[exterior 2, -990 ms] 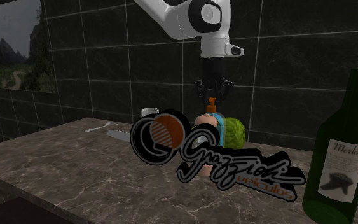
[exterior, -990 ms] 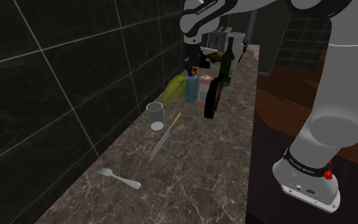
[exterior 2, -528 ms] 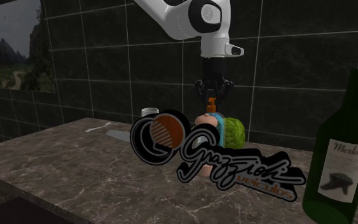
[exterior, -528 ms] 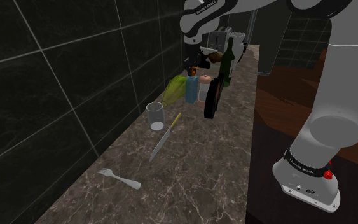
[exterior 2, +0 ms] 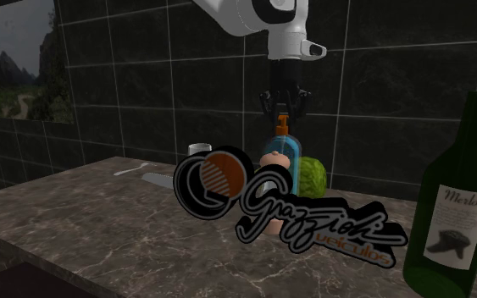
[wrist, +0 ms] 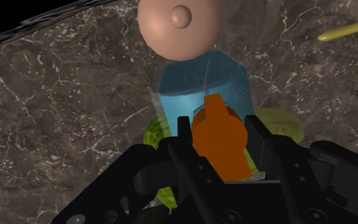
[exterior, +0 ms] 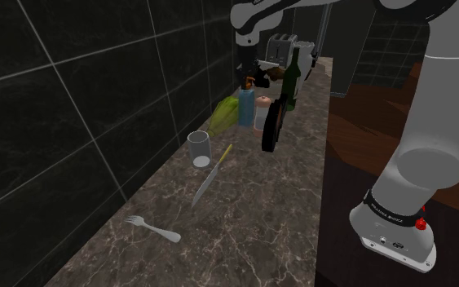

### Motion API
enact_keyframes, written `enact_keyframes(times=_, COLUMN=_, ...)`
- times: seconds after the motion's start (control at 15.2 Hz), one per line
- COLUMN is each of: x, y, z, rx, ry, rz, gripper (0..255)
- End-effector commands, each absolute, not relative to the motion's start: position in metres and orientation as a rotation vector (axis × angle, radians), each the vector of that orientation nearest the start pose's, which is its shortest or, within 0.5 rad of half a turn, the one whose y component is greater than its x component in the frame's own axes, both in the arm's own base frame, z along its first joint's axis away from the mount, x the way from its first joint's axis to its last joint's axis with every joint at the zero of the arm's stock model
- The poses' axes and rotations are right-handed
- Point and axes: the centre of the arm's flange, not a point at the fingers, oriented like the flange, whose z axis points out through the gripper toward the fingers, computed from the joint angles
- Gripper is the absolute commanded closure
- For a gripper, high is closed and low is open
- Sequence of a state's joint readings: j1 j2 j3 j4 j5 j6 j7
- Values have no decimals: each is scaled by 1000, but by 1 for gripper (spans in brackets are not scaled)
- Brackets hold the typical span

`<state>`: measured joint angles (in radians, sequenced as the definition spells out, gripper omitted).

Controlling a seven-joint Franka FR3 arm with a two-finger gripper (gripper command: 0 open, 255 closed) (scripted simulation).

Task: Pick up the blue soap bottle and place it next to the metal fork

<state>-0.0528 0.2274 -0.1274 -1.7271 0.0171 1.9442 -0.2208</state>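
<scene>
My tool (wrist: 219, 125) is clenched on the orange pump (wrist: 217, 137) of the bottle (exterior 2: 280, 157). The bottle hangs by the counter's (exterior: 252, 214) wall edge, seemingly just clear of the surface, so I judge the lift is in hand. Next I carry it along that edge, over the glass (exterior: 199, 148) and knife (exterior: 207, 183), to the fork (exterior: 152, 229), and set it upright beside it.

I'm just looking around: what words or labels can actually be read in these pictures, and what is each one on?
"Merlot": on the label of the dark green wine bottle.
"Grazziok", roughly, above a smaller "veiculos": on the black cut-out logo sign on the counter.
Lettering on the white arm and its base ring: too small to read.
The blue soap bottle: no writing visible.
</scene>
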Motion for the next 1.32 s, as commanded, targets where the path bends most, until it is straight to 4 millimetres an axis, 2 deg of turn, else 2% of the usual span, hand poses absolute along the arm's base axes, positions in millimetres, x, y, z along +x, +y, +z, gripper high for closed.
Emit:
enact_keyframes(times=0.0, x=616, y=-106, z=458, rx=-3152, ry=-59, rz=17, gripper=255)
enact_keyframes(times=0.66, x=616, y=-106, z=507, rx=-3152, ry=-59, rz=17, gripper=255)
enact_keyframes(times=1.25, x=592, y=10, z=508, rx=-3152, ry=-59, rz=17, gripper=255)
